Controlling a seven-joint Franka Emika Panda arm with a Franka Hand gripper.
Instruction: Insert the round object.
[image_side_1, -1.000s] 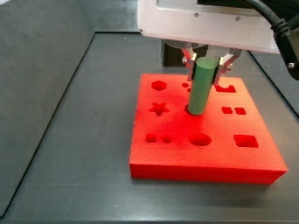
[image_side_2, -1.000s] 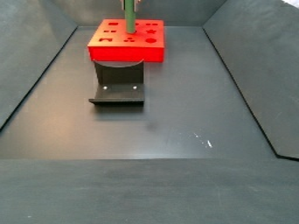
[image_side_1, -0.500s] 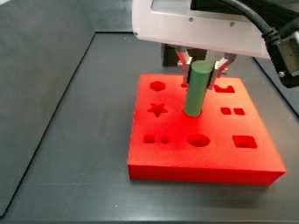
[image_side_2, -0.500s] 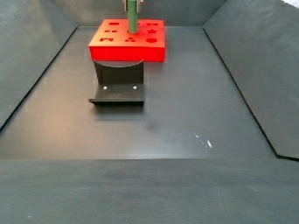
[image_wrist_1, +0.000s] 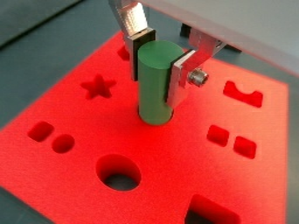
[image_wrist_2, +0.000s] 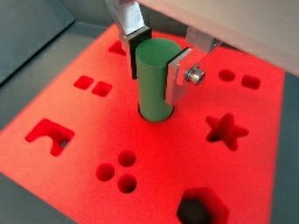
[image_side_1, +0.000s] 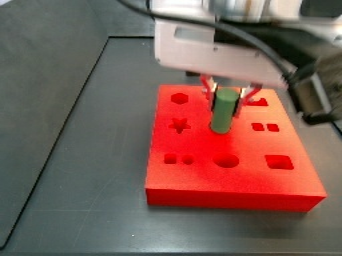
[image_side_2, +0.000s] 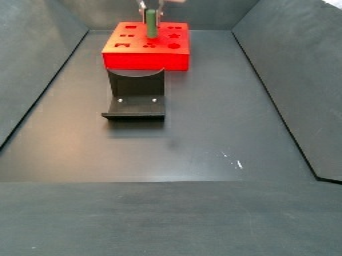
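Note:
The round object is a green cylinder, upright over the middle of the red board. Its lower end sits in a hole in the board in both wrist views. My gripper is shut on the cylinder's upper part, one silver finger on each side. In a side view the cylinder stands on the board under the gripper. In the far side view the cylinder is small but plainly visible, upright in the board.
The board has other cutouts: a star, a round hole, small squares. The dark fixture stands on the floor in front of the board. Dark walls edge the floor.
The gripper and the cylinder have gone down: the cylinder's lower end has sunk into the board and less of it shows above the board.

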